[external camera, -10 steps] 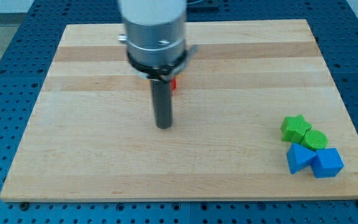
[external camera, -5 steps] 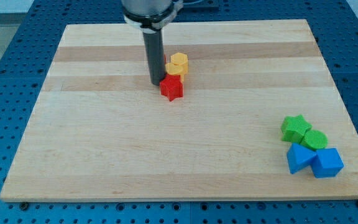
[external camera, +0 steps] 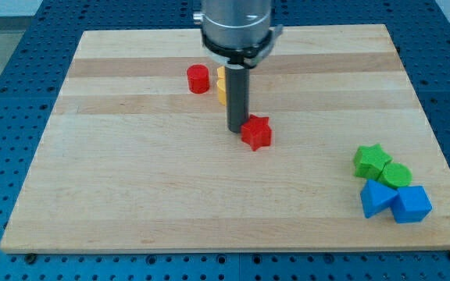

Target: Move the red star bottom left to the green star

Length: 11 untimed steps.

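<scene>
The red star (external camera: 256, 133) lies near the middle of the wooden board (external camera: 131, 195). My tip (external camera: 237, 129) stands right against the star's left side, touching it. The green star (external camera: 372, 161) sits at the view's right, well to the right of and a little below the red star. The rod hides part of a yellow block (external camera: 221, 84) behind it.
A red cylinder (external camera: 198, 79) stands at the view's upper middle, left of the yellow block. A green round block (external camera: 397, 176) touches the green star's lower right. Two blue blocks (external camera: 377, 199) (external camera: 411, 204) lie just below them near the board's bottom right edge.
My tip has moved right and down the view, pushing the red star toward the lower right, away from the yellow block. The red cylinder has come into view.
</scene>
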Tool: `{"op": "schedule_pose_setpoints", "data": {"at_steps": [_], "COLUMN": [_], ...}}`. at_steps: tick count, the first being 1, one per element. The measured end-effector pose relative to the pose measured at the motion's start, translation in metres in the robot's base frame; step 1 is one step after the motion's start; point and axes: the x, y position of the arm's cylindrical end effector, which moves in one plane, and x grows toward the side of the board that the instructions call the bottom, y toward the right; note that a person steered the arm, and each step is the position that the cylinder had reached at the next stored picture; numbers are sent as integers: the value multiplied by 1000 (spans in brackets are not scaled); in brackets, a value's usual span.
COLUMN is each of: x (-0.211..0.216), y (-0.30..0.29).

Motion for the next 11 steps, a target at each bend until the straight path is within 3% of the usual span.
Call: {"op": "schedule_pose_setpoints", "data": {"at_steps": [4,11], "x": [26,97], "y": [85,44]}}
